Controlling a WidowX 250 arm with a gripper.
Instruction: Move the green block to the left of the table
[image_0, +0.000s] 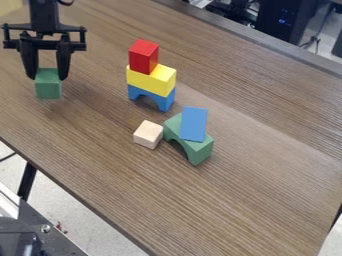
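At the upper left of the camera view, my gripper hangs down with its two fingers closed on the sides of the green block. The block is a small upright cube-like piece, held at its upper part, over the left part of the wooden table. Whether its underside touches the tabletop I cannot tell.
Right of the gripper stands a stack: red block on yellow block on blue arch. Nearer the middle are a plain wooden cube and a green arch with a blue piece on it. The table's near edge runs diagonally at lower left.
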